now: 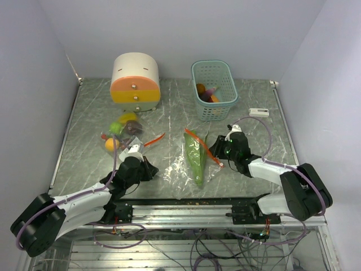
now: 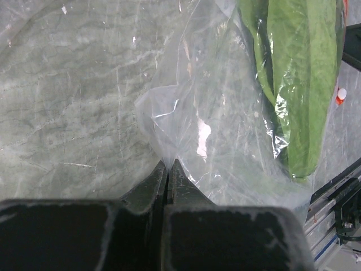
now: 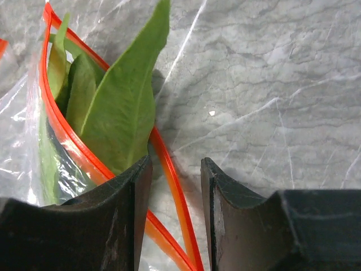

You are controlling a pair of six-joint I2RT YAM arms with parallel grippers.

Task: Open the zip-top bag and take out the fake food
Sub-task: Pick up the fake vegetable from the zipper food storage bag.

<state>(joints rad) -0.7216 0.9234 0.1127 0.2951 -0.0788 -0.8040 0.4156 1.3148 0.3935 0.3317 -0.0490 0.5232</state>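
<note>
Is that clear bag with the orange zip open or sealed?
Open. On the zip-top bag, the orange zip strips stand apart, and the green leafy piece pokes out between them.

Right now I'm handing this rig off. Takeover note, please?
Left gripper: shut, pinching a fold of the zip-top bag, away from its mouth.
Right gripper: open, jaws either side of the orange zip rim.
Done: bag mouth is open; small fruits lie piled left of the bag.
Left: green leafy piece is in the bag with its tip poking out. It probably needs pulling out next.
</note>
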